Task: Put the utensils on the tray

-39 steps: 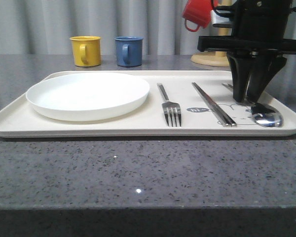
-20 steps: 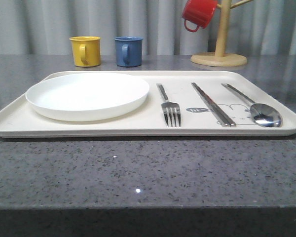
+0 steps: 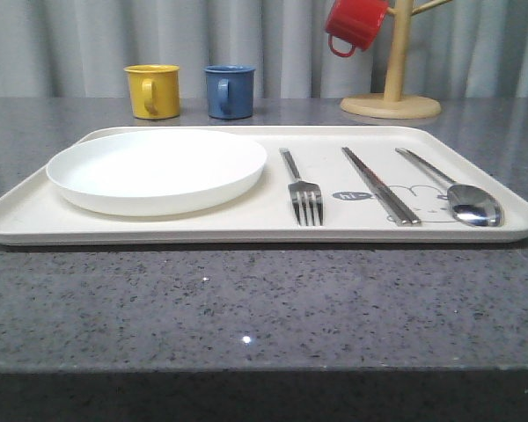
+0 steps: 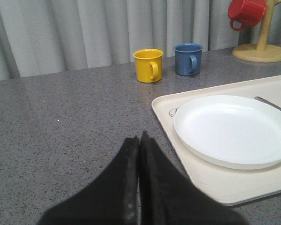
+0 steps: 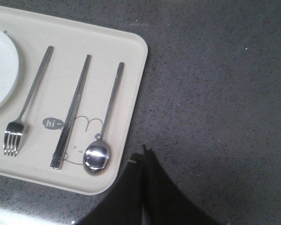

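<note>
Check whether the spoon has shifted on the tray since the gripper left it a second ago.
No. The spoon lies as before, right of the chopsticks, its bowl by the tray front right corner.

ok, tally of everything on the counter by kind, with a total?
Mugs: 3, yellow, blue, red
Mug stand: 1
Tray: 1
Plate: 1
Fork: 1
Chopstick pair: 1
Spoon: 1
Total: 9
</note>
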